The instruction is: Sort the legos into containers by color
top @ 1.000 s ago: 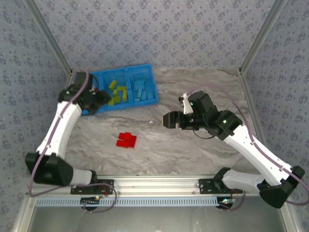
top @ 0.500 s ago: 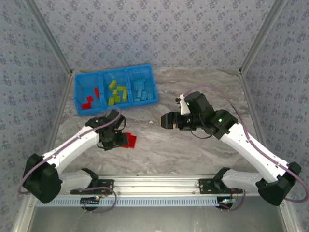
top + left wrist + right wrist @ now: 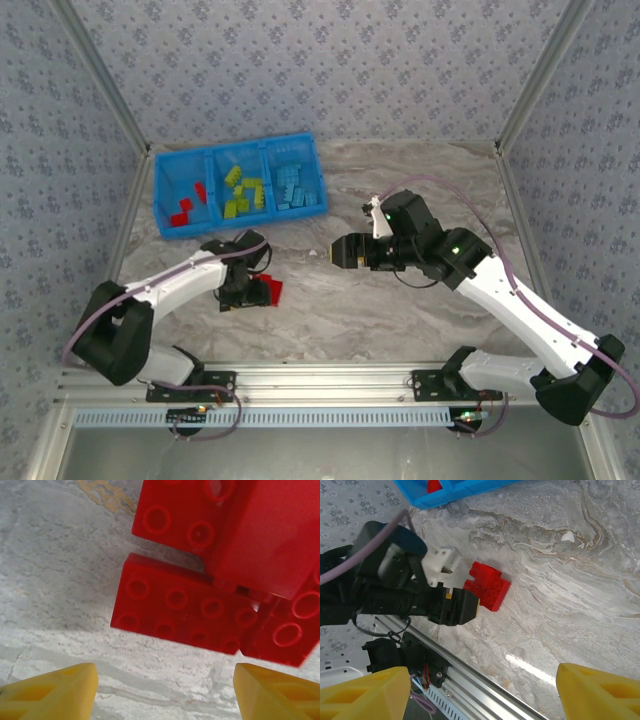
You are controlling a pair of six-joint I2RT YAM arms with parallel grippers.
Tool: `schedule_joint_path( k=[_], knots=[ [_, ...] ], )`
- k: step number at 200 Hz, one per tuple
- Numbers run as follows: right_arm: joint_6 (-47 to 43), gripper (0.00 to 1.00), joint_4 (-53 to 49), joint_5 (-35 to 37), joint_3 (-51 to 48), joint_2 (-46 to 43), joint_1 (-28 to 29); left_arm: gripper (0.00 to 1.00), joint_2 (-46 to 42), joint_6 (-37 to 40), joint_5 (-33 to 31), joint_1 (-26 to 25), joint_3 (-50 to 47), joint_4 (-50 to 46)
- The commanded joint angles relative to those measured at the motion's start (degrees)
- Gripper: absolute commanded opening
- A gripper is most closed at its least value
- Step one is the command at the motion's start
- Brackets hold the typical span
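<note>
Off the blue tray [image 3: 160,200] now: my left gripper [image 3: 243,283] hangs over the red legos [image 3: 185,615] left of table [image 3: 400,310] centre, fingers [image 3: 50,695] wide, empty. Pickup next, likely. My right gripper [image 3: 338,253] waits wide, idle.

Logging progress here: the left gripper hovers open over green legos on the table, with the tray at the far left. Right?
No, those legos are red, not green; the left wrist view shows it. The left gripper does hover open over them, tray at the far left.

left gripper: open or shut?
Open. On the left gripper the yellow fingertips stand wide apart, nothing between them; the red legos lie on the table just ahead, ungripped.
</note>
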Motion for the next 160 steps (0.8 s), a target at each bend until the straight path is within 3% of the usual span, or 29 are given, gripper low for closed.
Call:
schedule_joint_path(
  k=[1,63,100,131,160],
  knots=[
    [0.81,0.79,-1.32,1.26,-0.18,-1.46,0.39,0.74,3.27,2.38,0.19,-0.27,1.44,1.49],
    [0.37,0.79,-2.17,1.56,0.55,-1.56,0.41,0.78,6.37,3.71,-1.41,0.44,2.49,4.43],
    [0.25,0.79,-2.60,1.69,0.72,-1.60,0.39,0.75,7.07,4.60,0.39,1.69,2.88,2.80],
    [0.52,0.79,-2.70,2.27,0.30,-2.25,0.37,0.76,0.15,2.83,3.22,0.23,1.24,0.38],
    [0.81,0.79,-1.74,2.07,-0.22,-1.96,0.38,0.83,-8.00,-4.08,3.30,-1.61,-2.60,-1.15]
  ],
)
